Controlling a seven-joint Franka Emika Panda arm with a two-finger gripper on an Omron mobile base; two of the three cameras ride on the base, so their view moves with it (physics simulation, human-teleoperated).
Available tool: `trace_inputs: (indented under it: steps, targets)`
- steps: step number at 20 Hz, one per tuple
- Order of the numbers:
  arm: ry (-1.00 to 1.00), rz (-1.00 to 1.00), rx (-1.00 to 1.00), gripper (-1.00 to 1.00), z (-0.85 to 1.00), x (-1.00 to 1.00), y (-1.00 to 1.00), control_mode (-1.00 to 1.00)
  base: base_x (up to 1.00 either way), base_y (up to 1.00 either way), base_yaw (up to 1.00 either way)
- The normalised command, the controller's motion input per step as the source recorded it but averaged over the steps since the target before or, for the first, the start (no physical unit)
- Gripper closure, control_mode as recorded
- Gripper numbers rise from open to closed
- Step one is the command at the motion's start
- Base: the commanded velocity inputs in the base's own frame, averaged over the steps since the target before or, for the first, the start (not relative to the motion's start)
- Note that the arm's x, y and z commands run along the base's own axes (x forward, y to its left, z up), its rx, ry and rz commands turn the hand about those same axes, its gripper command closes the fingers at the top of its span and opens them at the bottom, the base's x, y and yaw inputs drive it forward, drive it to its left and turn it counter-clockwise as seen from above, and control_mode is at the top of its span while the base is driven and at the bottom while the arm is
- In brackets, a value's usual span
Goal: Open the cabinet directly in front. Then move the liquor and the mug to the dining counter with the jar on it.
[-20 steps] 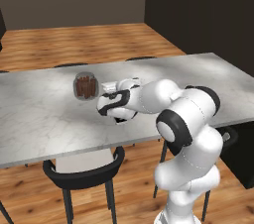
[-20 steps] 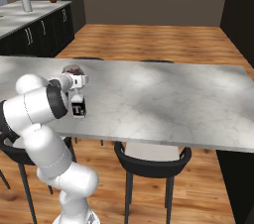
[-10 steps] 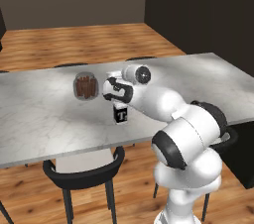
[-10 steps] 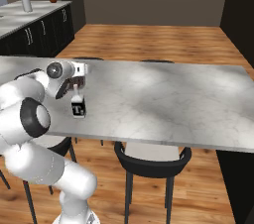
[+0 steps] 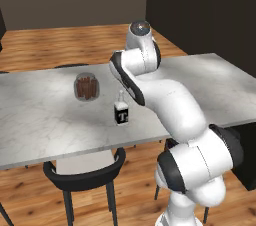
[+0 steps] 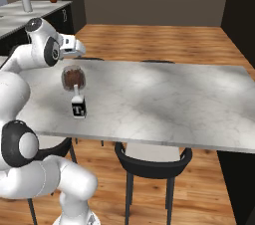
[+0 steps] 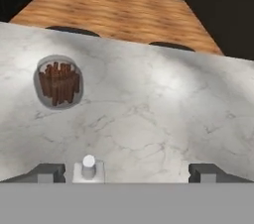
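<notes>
Hovering high above the dining counter [image 7: 163, 104], the gripper [image 7: 128, 172] has its jaws spread wide and grasps nothing. Directly beneath it, nearer one fingertip [image 7: 49, 172] than the other, the liquor [image 7: 89, 167] stands upright on the marble, free of both tips. Beyond it, well apart, sits the jar [image 7: 58, 81]. Bare slab runs out ahead and to the far side of the gripper, up to the counter's far edge, where chair backs [image 7: 171, 46] peek over.
</notes>
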Motion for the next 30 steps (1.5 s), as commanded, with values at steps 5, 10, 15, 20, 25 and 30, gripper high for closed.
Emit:
trace_inputs:
  steps: [5, 10, 15, 20, 25, 30]
  targets:
    - [0.06, 0.09, -0.08, -1.00, 0.06, -1.00, -0.19, -1.00, 0.00, 0.00, 0.00]
    - [-0.08, 0.12, 0.01, -1.00, -0.26, -1.00, -0.16, -1.00, 0.00, 0.00, 0.00]
    - [-0.22, 0.16, 0.00, -1.00, -0.85, -1.00, -0.52, -1.00, 0.00, 0.00, 0.00]
    - [-0.47, 0.18, 0.15, -1.00, -0.32, -0.86, -0.66, -1.00, 0.00, 0.00, 0.00]
    - [-0.14, 0.03, 0.05, -1.00, 0.03, -0.12, -0.03, -1.00, 0.00, 0.00, 0.00]
    - [-0.02, 0.00, 0.00, -1.00, 0.00, -0.01, 0.00, -1.00, 0.00, 0.00, 0.00]
